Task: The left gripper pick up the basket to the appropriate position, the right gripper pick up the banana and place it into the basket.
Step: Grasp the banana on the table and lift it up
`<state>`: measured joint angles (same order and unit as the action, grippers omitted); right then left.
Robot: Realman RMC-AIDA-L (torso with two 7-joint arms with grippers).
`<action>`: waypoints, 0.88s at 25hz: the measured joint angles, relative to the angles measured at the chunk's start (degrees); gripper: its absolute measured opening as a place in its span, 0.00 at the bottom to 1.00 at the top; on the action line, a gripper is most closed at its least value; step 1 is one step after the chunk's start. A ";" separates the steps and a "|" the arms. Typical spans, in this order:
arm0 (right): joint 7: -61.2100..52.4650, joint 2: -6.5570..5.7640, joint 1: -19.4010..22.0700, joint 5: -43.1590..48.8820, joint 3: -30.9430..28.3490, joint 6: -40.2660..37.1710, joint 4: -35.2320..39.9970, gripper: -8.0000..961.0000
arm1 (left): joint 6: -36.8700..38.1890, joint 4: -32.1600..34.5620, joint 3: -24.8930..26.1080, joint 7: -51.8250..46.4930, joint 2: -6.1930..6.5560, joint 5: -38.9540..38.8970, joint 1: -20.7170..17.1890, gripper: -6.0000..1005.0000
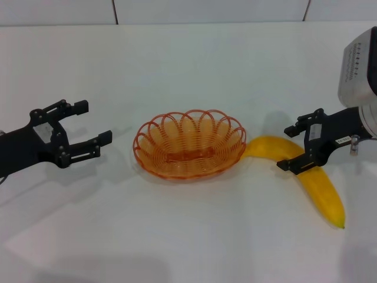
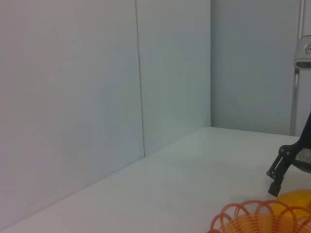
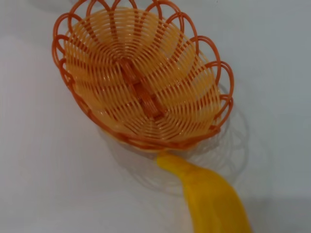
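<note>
The orange wire basket [image 1: 188, 147] sits empty on the white table, mid-scene. My left gripper [image 1: 94, 122] is open and empty, a short way to the basket's left, fingers pointing at it. The yellow banana [image 1: 321, 188] lies on the table to the basket's right, one end touching the basket's rim. My right gripper [image 1: 288, 148] is open, with its fingers on either side of the banana's middle. The right wrist view shows the basket [image 3: 141, 82] and the banana's near end [image 3: 214, 199]. The left wrist view shows the basket's rim [image 2: 252, 216], the banana [image 2: 297, 199] and a right gripper finger [image 2: 281, 170].
The white table [image 1: 188, 65] stretches behind and in front of the basket. A white panelled wall [image 1: 206, 10] runs along the far edge. The right arm's silver-white housing [image 1: 359, 71] hangs above the table's right side.
</note>
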<state>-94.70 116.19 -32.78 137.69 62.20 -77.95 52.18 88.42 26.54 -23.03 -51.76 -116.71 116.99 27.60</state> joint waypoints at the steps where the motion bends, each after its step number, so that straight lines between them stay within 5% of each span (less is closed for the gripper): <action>1: -0.01 0.00 0.00 0.00 0.05 -0.01 0.00 0.92 | 0.00 0.00 0.00 -0.01 0.00 0.00 0.00 0.86; 5: -0.02 0.00 0.00 -0.06 0.07 -0.37 0.00 0.88 | 0.00 0.00 0.00 -0.08 0.00 0.00 0.00 0.86; 11: -0.11 0.00 0.00 -0.34 -0.05 -0.40 0.02 0.63 | 0.00 0.00 0.00 -0.14 0.00 0.00 0.00 0.86; 16: -0.87 0.00 0.00 -0.17 -0.17 -0.01 0.17 0.53 | 0.00 0.00 0.00 -0.16 0.00 0.00 0.00 0.86; 22: -1.57 -0.20 -0.02 1.74 -4.47 -0.75 1.49 0.53 | 0.05 0.00 0.00 -0.15 0.00 0.00 0.00 0.86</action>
<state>-96.28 115.99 -32.80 139.43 57.73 -78.70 53.67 88.46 26.54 -23.03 -51.92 -116.71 116.99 27.60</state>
